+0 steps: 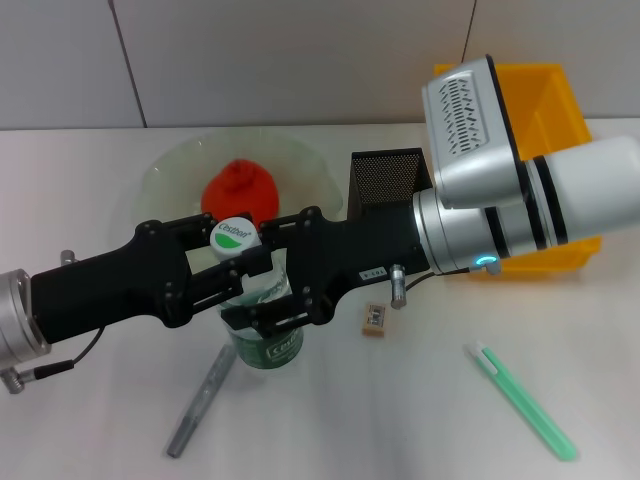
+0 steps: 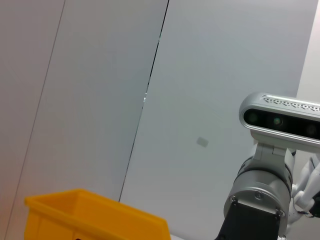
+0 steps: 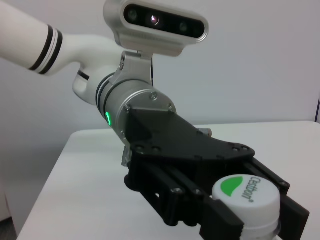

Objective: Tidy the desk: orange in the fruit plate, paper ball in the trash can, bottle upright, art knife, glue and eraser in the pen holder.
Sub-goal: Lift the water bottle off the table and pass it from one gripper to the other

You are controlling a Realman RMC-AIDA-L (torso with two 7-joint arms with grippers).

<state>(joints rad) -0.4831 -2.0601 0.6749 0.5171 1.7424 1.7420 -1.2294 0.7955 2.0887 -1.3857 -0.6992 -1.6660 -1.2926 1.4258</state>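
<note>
left gripper (image 3: 260,220): reaches in from the left edge of the worktop (image 1: 600,350) to its middle; jaws closed on the bottle (image 1: 265,345) just under the white-and-green cap, one finger on each side.
art knife (image 1: 200,400): flat on the worktop near the near edge, left of centre, just beside the bottle's base.
fruit plate (image 1: 170,170): toward the far edge, left of centre.
orange (image 1: 240,190): inside the fruit plate.
bottle: mid-worktop, cap uppermost, green label showing.
right gripper (image 1: 285,270): reaches in from the right and lies across the bottle's body; cannot tell whether it grips.
eraser (image 1: 374,320): flat on the worktop, near the bottle on its right, label up.
pen holder (image 1: 385,175): upright toward the far edge, between fruit plate and trash can (image 1: 560,100).
glue (image 1: 520,400): lies aslant near the near right corner, well apart from the rest.
trash can: far right corner, partly behind the right arm.
</note>
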